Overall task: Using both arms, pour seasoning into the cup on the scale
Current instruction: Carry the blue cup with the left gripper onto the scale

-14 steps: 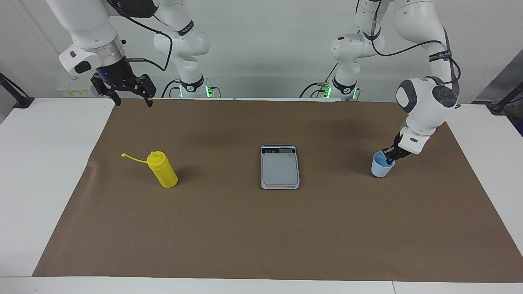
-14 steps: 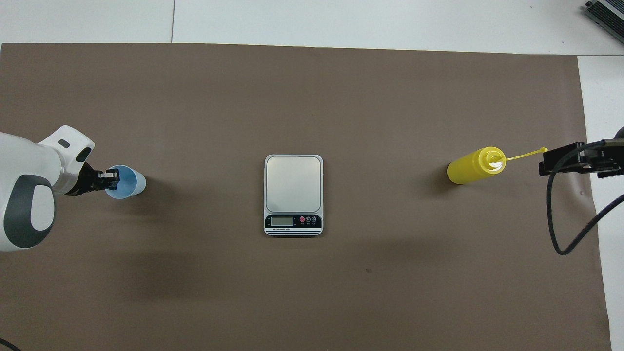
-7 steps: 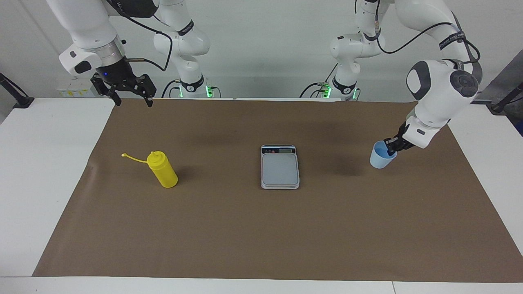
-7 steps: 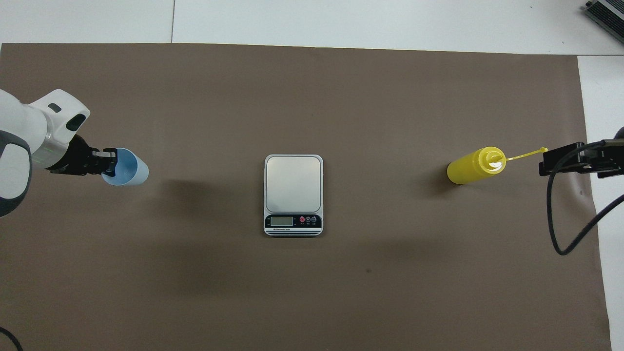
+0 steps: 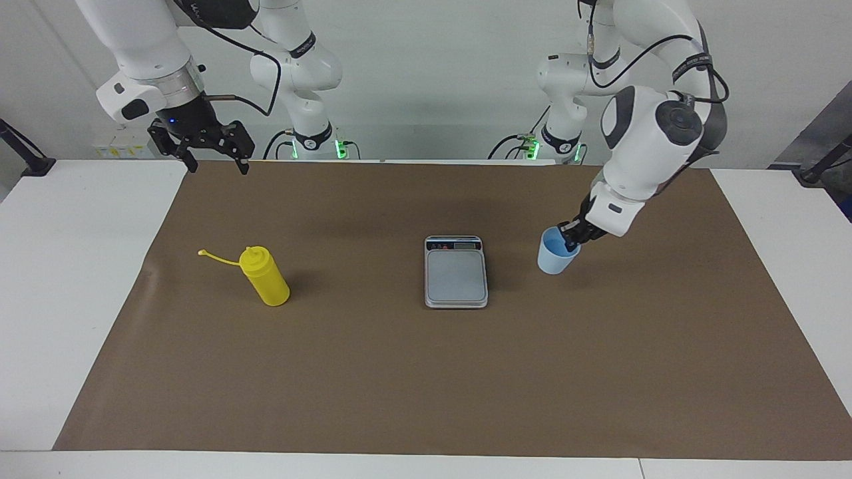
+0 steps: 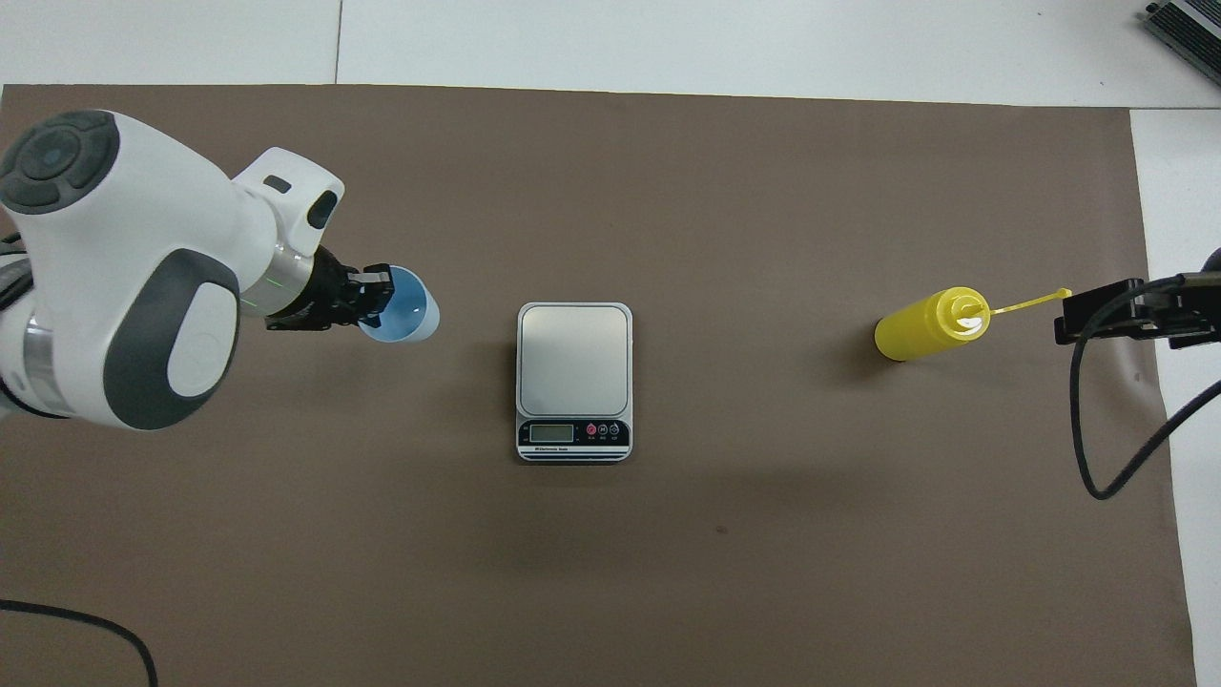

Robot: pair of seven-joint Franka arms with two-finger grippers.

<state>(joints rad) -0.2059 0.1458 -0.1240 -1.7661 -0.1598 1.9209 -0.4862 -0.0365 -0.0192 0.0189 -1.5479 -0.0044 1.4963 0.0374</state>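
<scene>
In the facing view, the left gripper (image 5: 574,241) sits right of centre, its fingers clamped on the rim of the light blue cup (image 5: 554,258), which hangs tilted just beside the scale (image 5: 456,271) at mid-frame, over the brown mat (image 5: 426,372) covering the worktop (image 5: 73,266). The yellow seasoning (image 5: 265,276) bottle stands at centre left, its cap strap trailing sideways. The right gripper (image 5: 214,164) waits at upper left above the mat's corner, fingers spread wide apart and holding nothing.
</scene>
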